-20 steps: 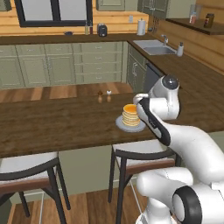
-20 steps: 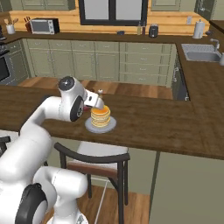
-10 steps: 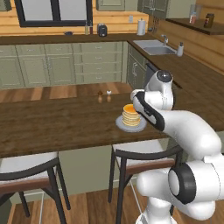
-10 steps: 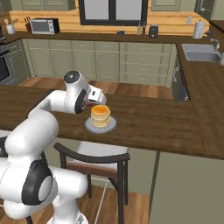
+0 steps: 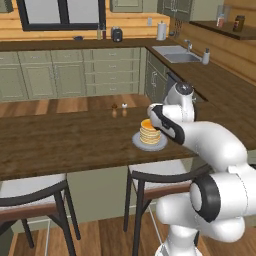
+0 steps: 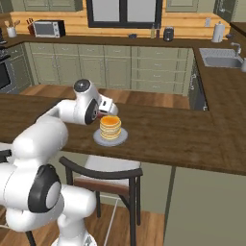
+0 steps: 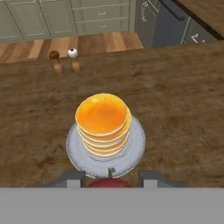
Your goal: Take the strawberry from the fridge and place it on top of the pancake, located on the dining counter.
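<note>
Hand view: my gripper (image 7: 109,183) jaws pinch the strawberry (image 7: 108,182) short of the pancake (image 7: 103,123); if I release here I reckon it lands on the plate (image 7: 136,144).

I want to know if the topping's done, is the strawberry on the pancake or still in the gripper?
In the gripper: the strawberry sits between its fingertips, near the plate. The pancake top is bare.

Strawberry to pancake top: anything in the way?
Nothing visible. The strawberry sits between the gripper fingertips at the near rim of the plate, and the pancake top is bare. The two small shakers stand farther back on the dining counter, off the path.
</note>
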